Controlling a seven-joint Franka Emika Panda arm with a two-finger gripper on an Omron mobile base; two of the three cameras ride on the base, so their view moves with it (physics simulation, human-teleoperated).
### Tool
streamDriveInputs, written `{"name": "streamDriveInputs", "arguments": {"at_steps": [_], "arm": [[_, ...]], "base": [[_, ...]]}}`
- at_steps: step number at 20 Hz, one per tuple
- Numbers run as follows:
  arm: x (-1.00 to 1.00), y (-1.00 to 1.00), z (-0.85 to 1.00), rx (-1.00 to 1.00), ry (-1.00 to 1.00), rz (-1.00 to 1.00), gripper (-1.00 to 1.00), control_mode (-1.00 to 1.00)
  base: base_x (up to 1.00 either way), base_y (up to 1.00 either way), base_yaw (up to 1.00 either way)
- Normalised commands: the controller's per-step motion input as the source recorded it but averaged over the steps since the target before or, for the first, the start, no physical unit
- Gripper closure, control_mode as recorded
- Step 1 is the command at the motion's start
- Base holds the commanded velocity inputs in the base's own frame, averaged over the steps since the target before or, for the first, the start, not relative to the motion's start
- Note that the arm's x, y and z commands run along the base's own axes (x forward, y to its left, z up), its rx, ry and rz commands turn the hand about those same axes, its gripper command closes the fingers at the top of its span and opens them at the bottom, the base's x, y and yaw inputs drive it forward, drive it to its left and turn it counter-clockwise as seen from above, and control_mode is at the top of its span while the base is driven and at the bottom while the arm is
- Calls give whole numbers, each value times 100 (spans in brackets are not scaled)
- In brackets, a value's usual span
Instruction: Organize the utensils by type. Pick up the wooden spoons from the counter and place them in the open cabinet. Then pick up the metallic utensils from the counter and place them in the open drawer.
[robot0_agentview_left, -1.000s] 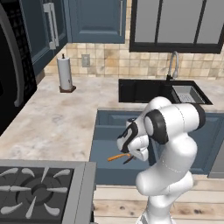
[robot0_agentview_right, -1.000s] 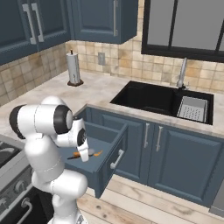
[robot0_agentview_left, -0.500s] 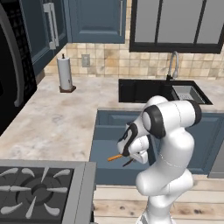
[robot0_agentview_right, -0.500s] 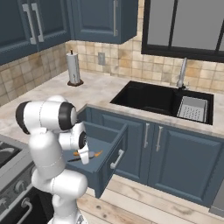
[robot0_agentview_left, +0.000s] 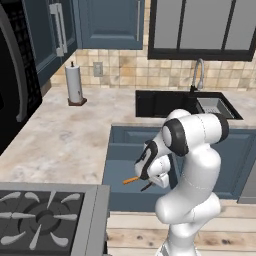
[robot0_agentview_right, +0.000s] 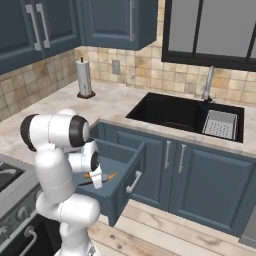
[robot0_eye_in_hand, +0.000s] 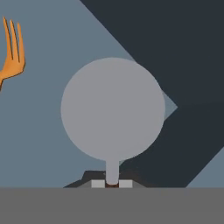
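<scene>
My gripper (robot0_agentview_left: 148, 176) hangs low over the open dark blue drawer (robot0_agentview_left: 116, 169), shut on the shorter metallic utensil. In the hand view its fingertips (robot0_eye_in_hand: 97, 184) pinch the neck just below the round silver head (robot0_eye_in_hand: 113, 109). In the base views the utensil's dark handle (robot0_agentview_left: 146, 186) sticks out below the hand. The orange-copper fork (robot0_agentview_left: 131, 180) lies inside the drawer beside the gripper, and its tines (robot0_eye_in_hand: 13, 54) show at the hand view's upper left. The beige counter (robot0_agentview_left: 60, 135) is to the left, with a dark blue upper cabinet (robot0_agentview_left: 107, 22) above its back. The wooden spoons are out of view.
A paper towel roll (robot0_agentview_left: 74, 85) stands at the back of the counter. The black sink (robot0_agentview_left: 165, 102) with its faucet (robot0_agentview_left: 197, 75) lies behind the drawer. A stove (robot0_agentview_left: 45, 215) is at the near left. The drawer front (robot0_agentview_right: 125, 172) juts into the wooden-floored aisle.
The arm's upper links have swung a little toward the drawer side. The gripper stays low over the drawer, still shut on the utensil, and the fork has not moved.
</scene>
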Motion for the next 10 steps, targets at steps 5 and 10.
{"name": "streamDriveInputs", "arguments": {"at_steps": [5,10], "arm": [[4,0,-9,0,0,0,-100,-100],[15,-4,-9,0,2,0,-100,-100]], "base": [[0,0,0],[0,0,0]]}}
